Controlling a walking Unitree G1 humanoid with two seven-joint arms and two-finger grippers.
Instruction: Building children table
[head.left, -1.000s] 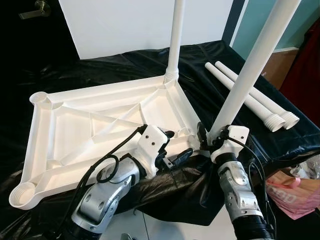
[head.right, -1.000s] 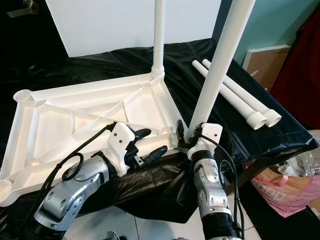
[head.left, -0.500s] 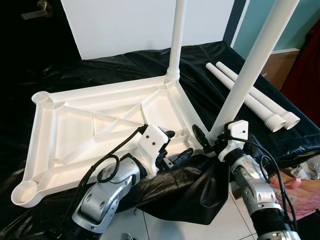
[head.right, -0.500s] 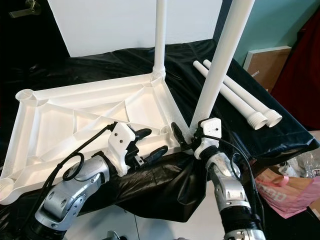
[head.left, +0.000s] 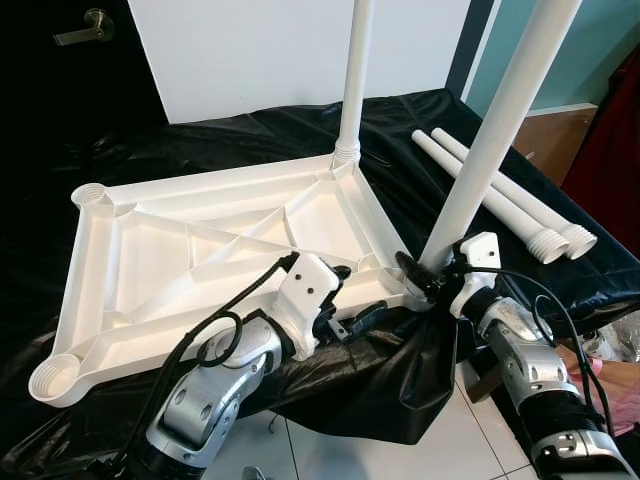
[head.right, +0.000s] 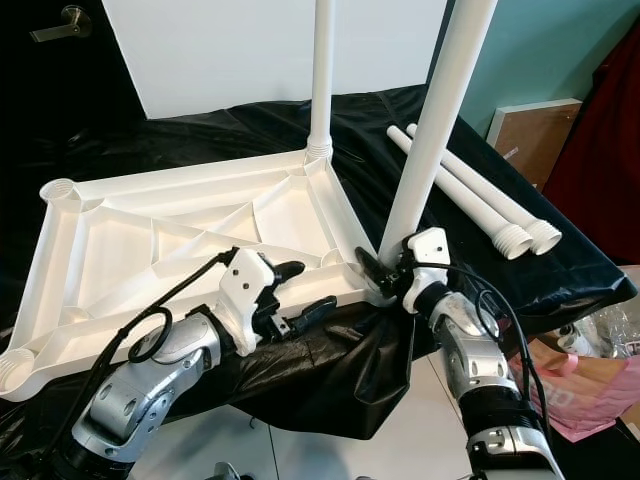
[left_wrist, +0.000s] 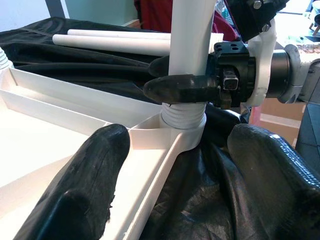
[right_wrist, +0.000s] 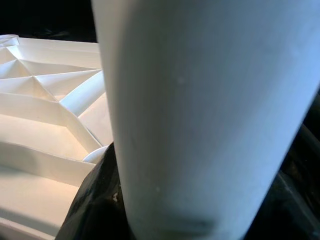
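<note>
An upside-down white table top (head.left: 200, 250) lies on a black-draped table. One white leg (head.left: 355, 70) stands upright in its far right corner socket. A second leg (head.left: 490, 140) stands in the near right corner socket, leaning slightly, its threaded end (left_wrist: 182, 117) seated in the socket. My right gripper (head.left: 420, 275) is shut on this leg just above the threads; the leg (right_wrist: 200, 110) looms close in the right wrist view. My left gripper (head.left: 350, 300) is open at the near rim beside that corner, with its fingers (left_wrist: 95, 175) on either side of the rim.
Two loose white legs (head.left: 510, 205) lie side by side on the black cloth (head.left: 200, 140) at the right. A white board (head.left: 300, 50) leans at the back. A pink bag (head.left: 600, 390) sits on the floor at the right, near a brown box (head.left: 565, 135).
My right forearm has swung out to the right while the gripper stays on the near leg's base. The left arm holds its place. The camera has shifted a little.
</note>
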